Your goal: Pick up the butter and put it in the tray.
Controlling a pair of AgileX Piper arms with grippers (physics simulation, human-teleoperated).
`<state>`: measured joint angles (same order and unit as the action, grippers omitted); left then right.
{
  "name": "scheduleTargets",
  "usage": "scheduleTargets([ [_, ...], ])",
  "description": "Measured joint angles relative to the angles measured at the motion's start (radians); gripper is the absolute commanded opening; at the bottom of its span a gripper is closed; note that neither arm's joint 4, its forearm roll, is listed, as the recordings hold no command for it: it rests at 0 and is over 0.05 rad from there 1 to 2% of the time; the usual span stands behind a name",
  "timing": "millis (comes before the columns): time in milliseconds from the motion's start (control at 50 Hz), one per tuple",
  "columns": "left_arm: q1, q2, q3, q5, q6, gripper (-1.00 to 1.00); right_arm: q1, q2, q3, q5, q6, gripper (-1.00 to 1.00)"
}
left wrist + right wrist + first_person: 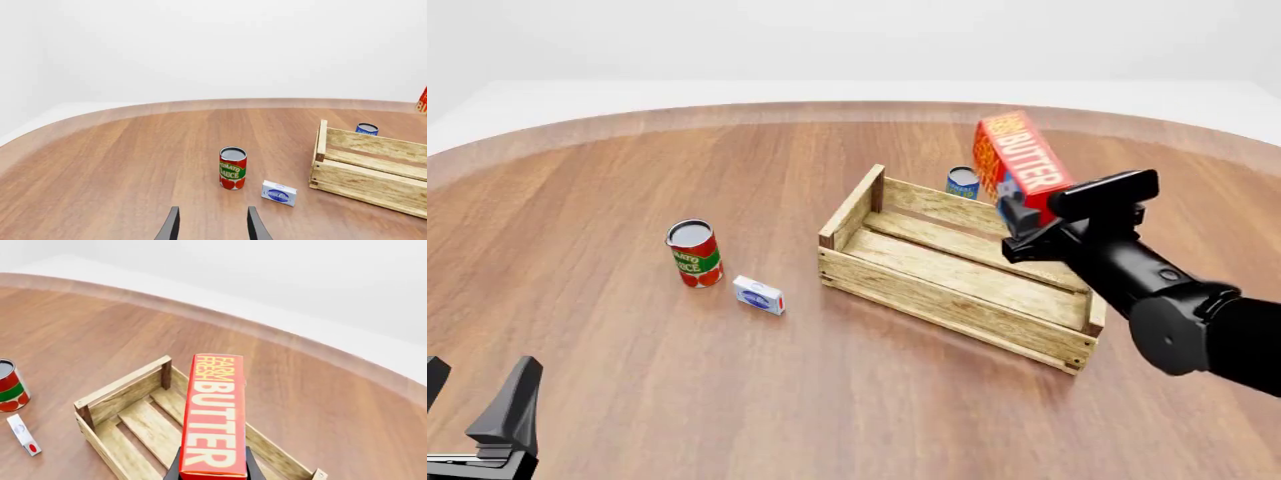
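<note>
The butter (1021, 158), a red carton with white lettering, hangs tilted in the air above the far right part of the tray (948, 295), a large crate of light wooden slats. My right gripper (1024, 218) is shut on the carton's lower end. The right wrist view shows the butter (215, 415) held between the fingers over the tray (123, 385), whose slatted floor lies below. My left gripper (478, 400) stays open and empty at the near left edge, far from the tray; its two dark fingers (172, 225) point at the cans.
A red tomato sauce can (694, 253) and a small white-and-blue box (758, 295) stand left of the tray. A blue can (962, 182) sits just behind the tray's far wall. The round table's rim (694, 115) curves across the back.
</note>
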<state>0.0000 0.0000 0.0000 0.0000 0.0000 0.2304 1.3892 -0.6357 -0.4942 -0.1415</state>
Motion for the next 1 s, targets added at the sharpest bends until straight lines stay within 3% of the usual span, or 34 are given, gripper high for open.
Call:
scheduleTargets([
  [1000,0.000,0.000,0.000,0.000,0.000,1.00,0.036,0.250,-0.122,-0.017,0.076,-1.00],
])
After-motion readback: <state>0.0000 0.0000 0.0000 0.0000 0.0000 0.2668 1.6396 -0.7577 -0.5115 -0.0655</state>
